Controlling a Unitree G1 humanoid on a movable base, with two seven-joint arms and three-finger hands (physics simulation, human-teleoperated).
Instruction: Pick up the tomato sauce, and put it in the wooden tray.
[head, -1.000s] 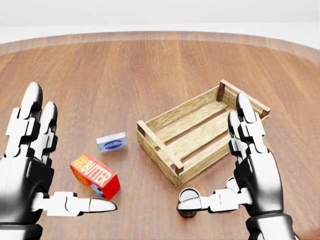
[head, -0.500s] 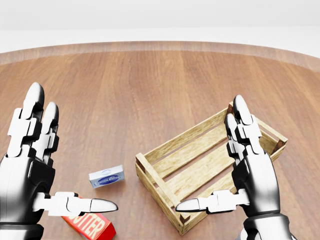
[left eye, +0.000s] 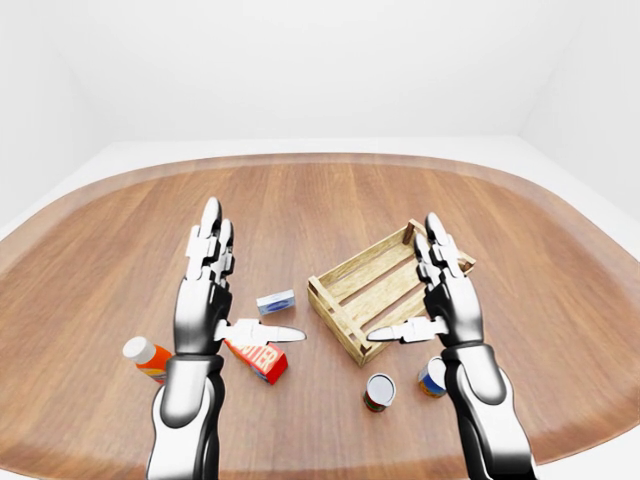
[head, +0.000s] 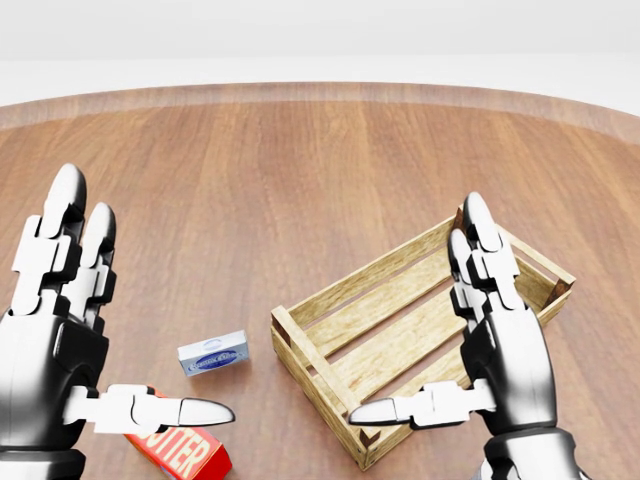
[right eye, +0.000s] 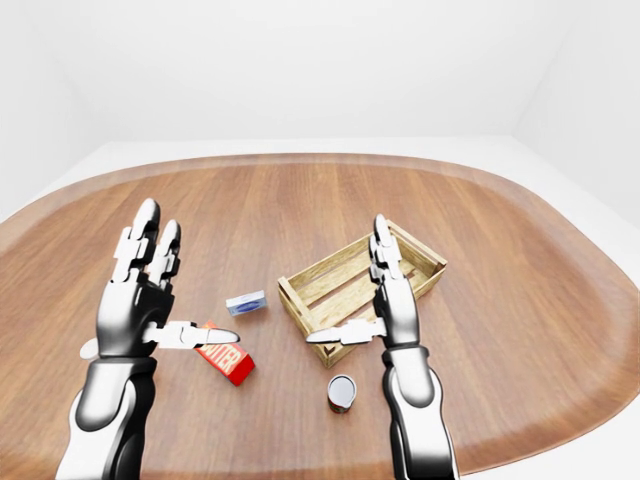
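The tomato sauce (left eye: 379, 392) is a small can with a silver top and a red and green label. It stands on the wooden table, below the tray in the left-eye view and just left of my right forearm. It is outside the head view. The wooden tray (head: 322, 300) is a slatted crate lying slantwise, with nothing in it. My right hand (head: 415, 310) is open above the tray's near right part, fingers up, thumb pointing left. My left hand (head: 145, 295) is open and empty at the left.
A red butter box (left eye: 262, 360) lies under my left thumb. A small blue and white box (left eye: 275, 301) lies left of the tray. An orange bottle with a white cap (left eye: 147, 358) lies at far left. A blue and orange can (left eye: 432, 380) stands partly behind my right forearm.
The head view has tilted up: the tray, the butter box and the small box slid down the picture and the can left its bottom edge. Both hands stay open and keep their pose.
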